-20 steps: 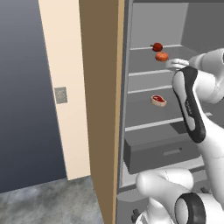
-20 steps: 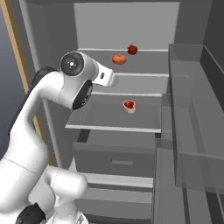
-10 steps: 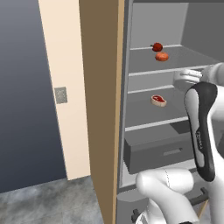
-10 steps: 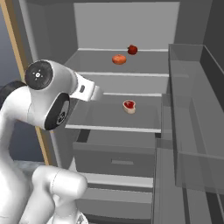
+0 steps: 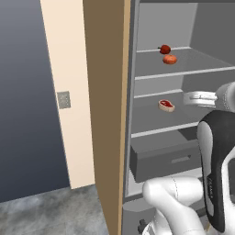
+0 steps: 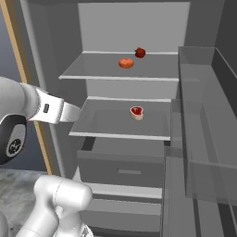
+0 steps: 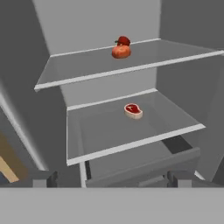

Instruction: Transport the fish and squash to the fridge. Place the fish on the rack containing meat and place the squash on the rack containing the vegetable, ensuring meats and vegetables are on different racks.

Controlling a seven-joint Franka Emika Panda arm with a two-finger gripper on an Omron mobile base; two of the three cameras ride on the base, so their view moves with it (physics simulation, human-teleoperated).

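The fridge (image 6: 53, 41) stands open. On its upper rack (image 6: 152, 69) the orange squash (image 6: 126, 63) (image 5: 170, 59) (image 7: 121, 52) lies beside the dark red vegetable (image 6: 140, 53) (image 5: 164, 49) (image 7: 123, 41). The meat (image 6: 136, 112) (image 5: 166, 105) (image 7: 133, 110) lies alone on the lower rack (image 6: 106, 122). My gripper (image 7: 111, 180) is open with nothing between its fingers (image 7: 43, 179). It hangs in front of the fridge, low and back from both racks. The fish is out of view.
A grey drawer bin (image 6: 122, 169) sits below the lower rack. The fridge door with clear bins (image 6: 203, 115) stands open on the right. A tall wooden panel (image 5: 108, 114) and a cream wall strip with a switch (image 5: 64, 99) flank the fridge on the left.
My arm has drawn back and down from the upper rack. The squash stays on that rack beside the vegetable. The jaws stayed open.
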